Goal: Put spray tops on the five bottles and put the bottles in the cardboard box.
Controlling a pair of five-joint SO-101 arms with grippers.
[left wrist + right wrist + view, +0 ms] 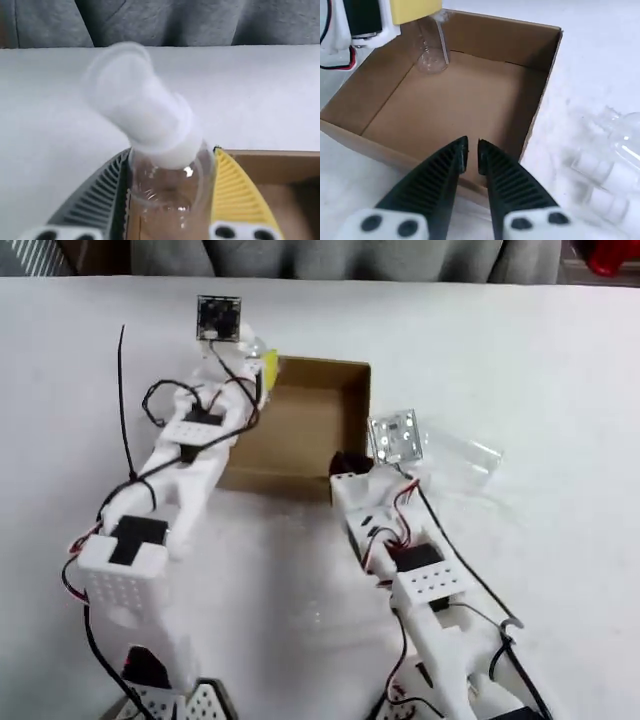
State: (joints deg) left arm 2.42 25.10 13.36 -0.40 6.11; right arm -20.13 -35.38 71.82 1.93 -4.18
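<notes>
Left wrist view has the left jaws clamped on a clear bottle (170,200), with a grey finger (97,202) on one side and a yellow finger (235,192) on the other, both pressed to its wall. A white spray top (150,115) sits on the bottle's neck at a tilt; whether it is fully seated I cannot tell. Just behind the yellow finger is a corner of the cardboard box (280,170).

In the right wrist view the right jaws are black and drawn together with only a thin slit between the tips, holding nothing. They hang over the near rim of the box (547,75). Across the box, at its far corner, the held bottle (432,52) hangs down inside, close to the back wall; I cannot tell if its base touches the floor of the box. The floor of the box is bare brown card.

Beside the box, on the right arm's side, other clear bottles (615,165) with white necks lie on the white counter (600,60), close together; their number cannot be told.

From the high view, the left arm (190,455) ends at the far corner of the box (300,430) and the right arm (420,570) at its near corner, with the loose bottles (465,460) just beyond. Grey cloth (200,20) hangs behind the counter.
</notes>
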